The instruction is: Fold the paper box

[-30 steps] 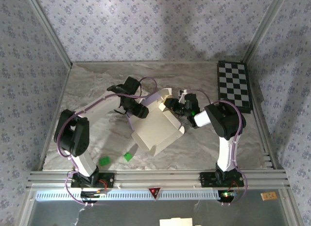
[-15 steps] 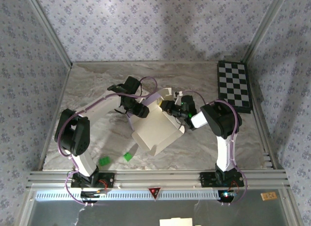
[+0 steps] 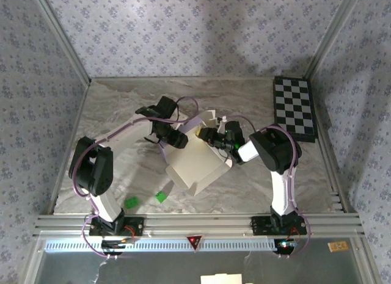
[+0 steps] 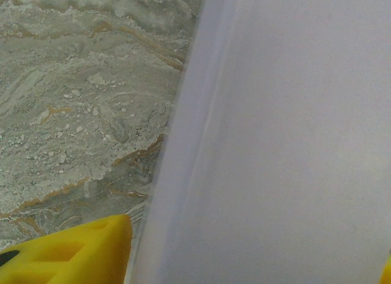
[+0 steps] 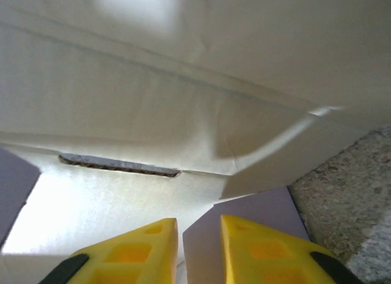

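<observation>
1. We see one paper box, partly folded into a shallow open tray that lies askew. It is white inside and pale lilac on its outer faces, with side walls raised and flaps loose at the far end.
2. It rests on the marbled tabletop, left of the checkerboard and a little nearer the arm bases.
3. In the right wrist view the box shows creased white panels, a dark slot cut along one fold, and a lilac flap.
4. In the left wrist view a smooth lilac-white panel stands over the marble.
5. There are two grippers. The right gripper meets the box on the side toward the checkerboard. Its yellow fingers stand close with a narrow gap, and we cannot tell whether they pinch cardboard.
6. The left gripper meets the side away from the checkerboard. Its fingers are spread wide, with the panel between them.
7. There are two small green bits, lying far left of the checkerboard, close to the bases.
8. We count one checkerboard.
</observation>
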Robot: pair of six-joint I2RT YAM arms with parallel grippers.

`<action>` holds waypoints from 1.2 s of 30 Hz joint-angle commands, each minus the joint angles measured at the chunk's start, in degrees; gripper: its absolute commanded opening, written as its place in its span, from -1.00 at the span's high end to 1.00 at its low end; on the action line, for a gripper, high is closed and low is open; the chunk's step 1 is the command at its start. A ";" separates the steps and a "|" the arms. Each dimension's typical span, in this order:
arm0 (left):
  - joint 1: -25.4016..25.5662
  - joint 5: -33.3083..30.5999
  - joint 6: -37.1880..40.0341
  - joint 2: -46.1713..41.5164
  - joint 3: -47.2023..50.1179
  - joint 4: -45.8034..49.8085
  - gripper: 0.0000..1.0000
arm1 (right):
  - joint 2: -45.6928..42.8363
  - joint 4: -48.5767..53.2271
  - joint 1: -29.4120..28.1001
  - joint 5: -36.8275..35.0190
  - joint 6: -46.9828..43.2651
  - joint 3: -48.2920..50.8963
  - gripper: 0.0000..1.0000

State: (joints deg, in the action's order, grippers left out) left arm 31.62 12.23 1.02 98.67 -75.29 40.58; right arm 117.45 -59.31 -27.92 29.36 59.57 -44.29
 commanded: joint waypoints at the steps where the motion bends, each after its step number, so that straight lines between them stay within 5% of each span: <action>1: 0.36 0.95 0.39 0.58 -1.26 1.51 -0.26 | 1.64 3.08 -0.99 0.66 -0.17 -1.27 0.51; 26: 0.63 1.19 0.35 0.29 -1.07 1.58 -0.26 | -1.61 50.56 -6.51 -20.07 -9.26 -10.55 0.77; 31: 1.17 1.23 1.00 0.46 -1.16 1.70 -0.25 | -5.17 46.04 -6.27 -16.33 -11.03 -9.15 0.79; 36: 1.34 1.18 1.33 0.39 -1.07 1.96 -0.25 | -14.17 41.84 -3.79 -14.74 -16.41 -4.38 0.60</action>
State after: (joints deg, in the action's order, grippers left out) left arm 32.67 12.45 1.08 98.67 -75.29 40.95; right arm 107.57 -20.97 -33.26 14.20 47.86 -51.42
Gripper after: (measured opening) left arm 0.629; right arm 0.186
